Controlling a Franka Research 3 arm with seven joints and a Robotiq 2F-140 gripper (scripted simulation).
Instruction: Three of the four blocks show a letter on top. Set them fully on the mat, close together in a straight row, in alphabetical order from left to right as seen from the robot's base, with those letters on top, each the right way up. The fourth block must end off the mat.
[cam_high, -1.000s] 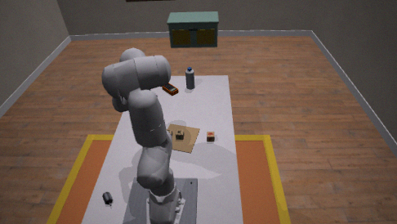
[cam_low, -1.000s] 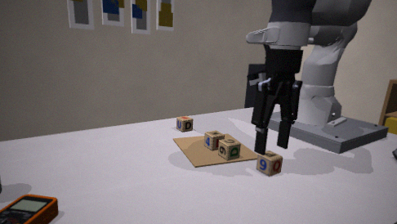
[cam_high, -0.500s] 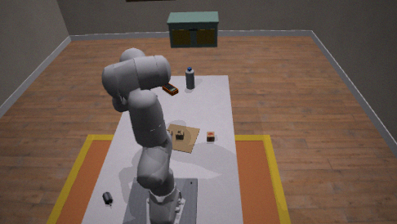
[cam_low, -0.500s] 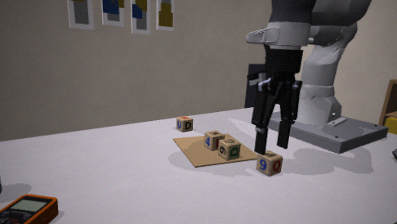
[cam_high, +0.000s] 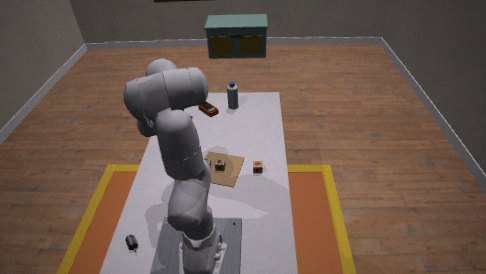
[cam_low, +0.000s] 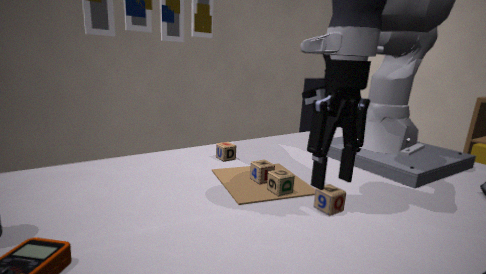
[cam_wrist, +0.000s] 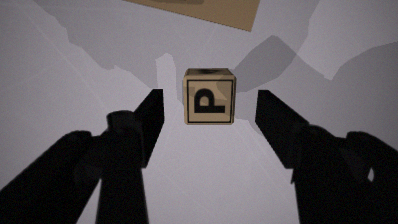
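Observation:
My gripper (cam_low: 332, 181) (cam_wrist: 210, 105) is partly open and empty, its fingertips above a block (cam_low: 329, 201) (cam_wrist: 210, 100). That block's top shows a black P lying on its side in the wrist view; it sits off the brown mat (cam_high: 227, 181) (cam_low: 242, 196) (cam_wrist: 227, 14), near a corner. A block (cam_high: 220, 165) (cam_low: 262, 172) with a dark letter, seemingly K, on top stands on the mat. Close by is another block (cam_low: 280, 183) with a dark, unclear top mark, mostly hidden by the arm in the top view. A fourth block (cam_high: 257, 167) (cam_low: 226, 151) with a red top mark stands off the mat.
An orange multimeter (cam_high: 208, 108) (cam_low: 41, 254) and a grey bottle (cam_high: 232, 97) stand at the table's far end. A small dark object (cam_high: 131, 242) lies left of the robot's base plate. The arm hides part of the mat in the top view.

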